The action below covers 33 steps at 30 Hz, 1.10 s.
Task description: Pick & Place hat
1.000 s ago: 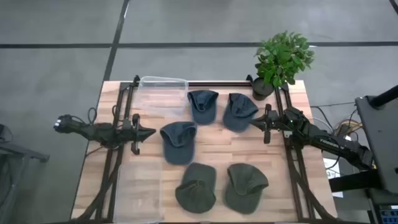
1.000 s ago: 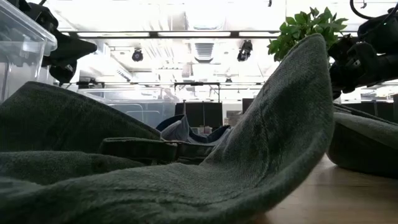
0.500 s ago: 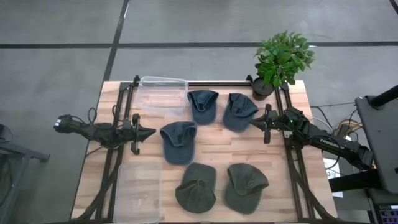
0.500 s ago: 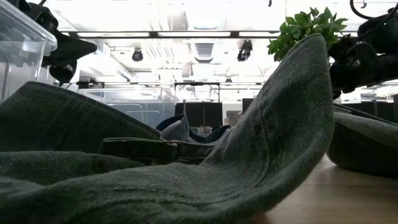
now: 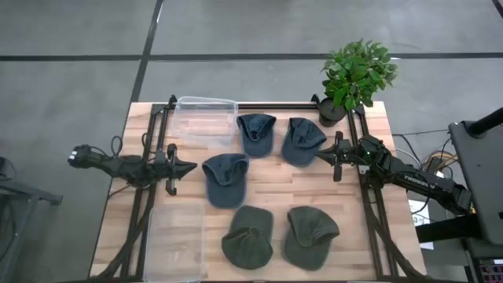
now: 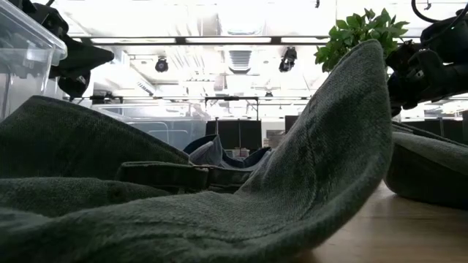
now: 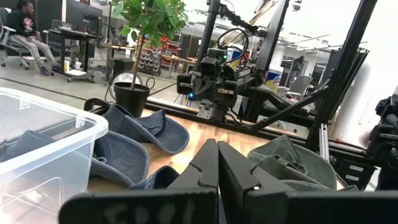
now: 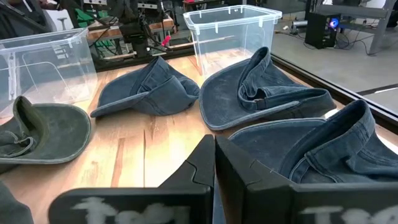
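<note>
Hat [image 5: 226, 179], the blue one, lies mid-table beside our left gripper [image 5: 182, 166], whose fingers sit pressed together, holding nothing. Our right gripper [image 5: 331, 155] waits likewise near another cap. We judge it soft, light; pinch the stiffer brim.

Bare wood lanes separate the five hats [image 5: 226, 179], though the clear bins [image 5: 206, 119] and plant [image 5: 355, 75] seemingly crowd the edges.

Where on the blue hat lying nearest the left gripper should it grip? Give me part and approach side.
Probably the crown edge of the blue hat facing the left gripper. Come in from that side: the gripper sits shut, level with that edge. The soft crown should pinch more easily than the flat brim.
</note>
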Each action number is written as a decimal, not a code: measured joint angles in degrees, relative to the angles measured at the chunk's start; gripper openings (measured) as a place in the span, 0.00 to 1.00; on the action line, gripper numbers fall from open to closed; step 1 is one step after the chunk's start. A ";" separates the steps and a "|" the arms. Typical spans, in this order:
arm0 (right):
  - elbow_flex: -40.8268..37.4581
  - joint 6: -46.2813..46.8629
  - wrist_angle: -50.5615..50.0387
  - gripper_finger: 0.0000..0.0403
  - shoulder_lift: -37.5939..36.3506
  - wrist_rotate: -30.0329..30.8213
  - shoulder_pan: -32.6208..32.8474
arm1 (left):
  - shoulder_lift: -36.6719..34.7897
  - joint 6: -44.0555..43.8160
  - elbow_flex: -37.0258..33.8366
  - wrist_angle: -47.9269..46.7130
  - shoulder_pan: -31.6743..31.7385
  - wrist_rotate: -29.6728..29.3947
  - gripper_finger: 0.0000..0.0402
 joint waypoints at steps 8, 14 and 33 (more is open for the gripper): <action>0.02 0.04 -0.02 0.02 0.00 0.00 -0.02 | 0.00 -0.01 0.00 0.00 0.02 -0.01 0.00; 0.02 -0.02 -0.02 0.02 -0.01 0.00 -0.01 | 0.02 0.02 0.00 0.00 0.00 -0.02 0.00; 0.00 -0.26 0.97 0.02 0.00 0.00 0.00 | 0.01 1.33 0.00 1.98 0.02 -1.10 0.00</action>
